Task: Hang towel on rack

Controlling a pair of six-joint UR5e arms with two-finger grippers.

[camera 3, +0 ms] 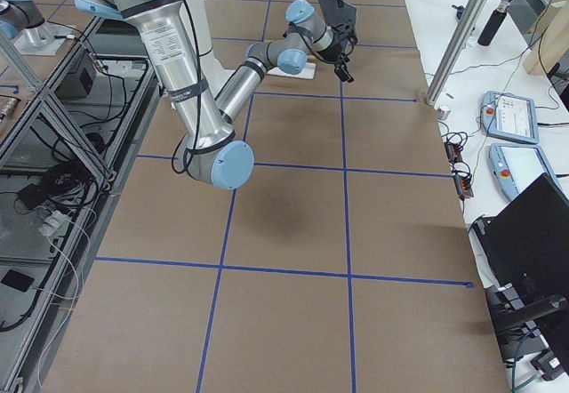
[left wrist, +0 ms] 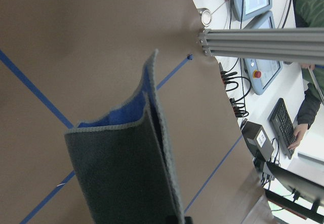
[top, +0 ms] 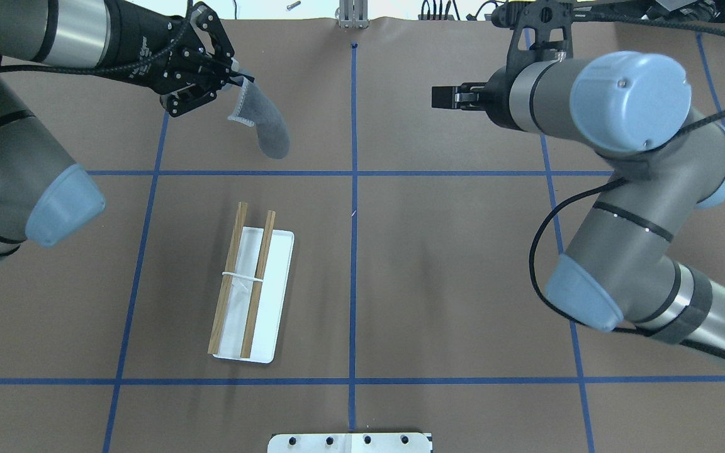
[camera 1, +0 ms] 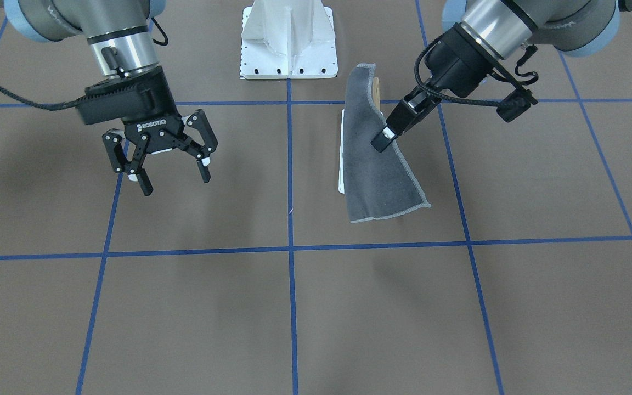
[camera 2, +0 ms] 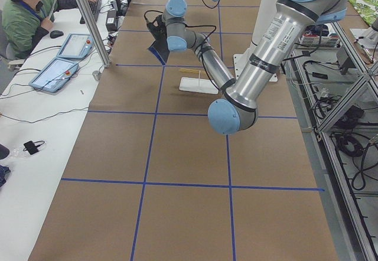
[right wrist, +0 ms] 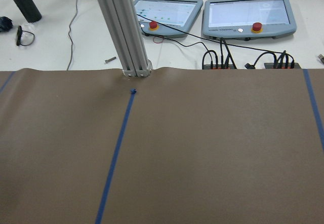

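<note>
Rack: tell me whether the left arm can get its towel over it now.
Probably yes. The left gripper holds the towel aloft beyond the rack, on that arm's side; the overhead view shows nothing between them, and the right gripper hangs open far aside.

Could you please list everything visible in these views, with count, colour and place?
towel: 1, dark grey with a lighter edge, hanging in the air past the rack, not on it
rack: 1, white base with two brown dowels, on the table on the robot's left side
pedestal: 1, white bolted metal, mid-table at the robot's edge
table: 1, brown with blue tape grid
control pendants: 2, grey with red buttons, on the white bench past the table
operator: 1, green jacket, seated at that bench
left gripper: 1, black, shut on the towel's edge
right gripper: 1, black, open and empty, above the table
</note>
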